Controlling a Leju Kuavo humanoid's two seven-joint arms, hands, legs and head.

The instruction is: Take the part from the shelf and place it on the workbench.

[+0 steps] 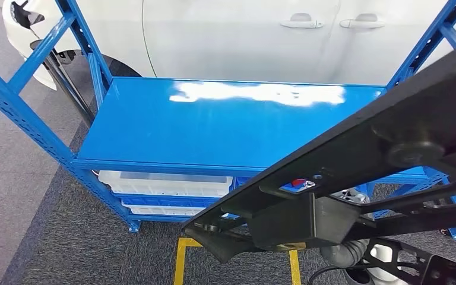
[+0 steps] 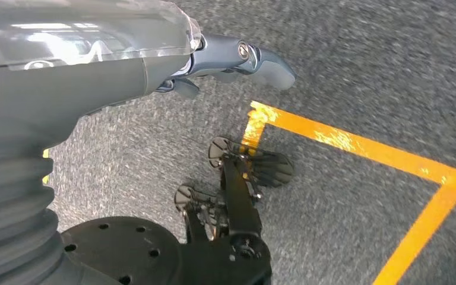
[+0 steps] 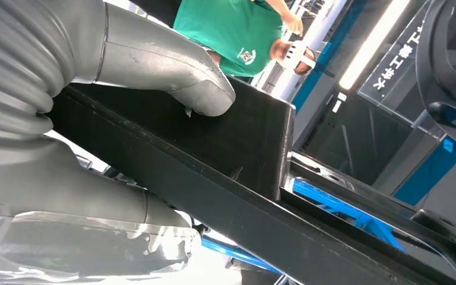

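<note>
Right wrist view: right hand clamped on black part, already off the blue shelf. Left hand empty, fingers apart. Next: carry to table, set down.

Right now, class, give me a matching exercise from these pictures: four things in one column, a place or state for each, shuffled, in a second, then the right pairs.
Things:
1. black part
2. left hand
3. blue shelf top
4. white bins

Places or states:
A. bare and glossy, in front of a white car
B. on the lower shelf levels
C. held by the right hand, slanting across the head view
D. holding nothing, above grey carpet with orange tape

Pairs: 1-C, 2-D, 3-A, 4-B
</note>
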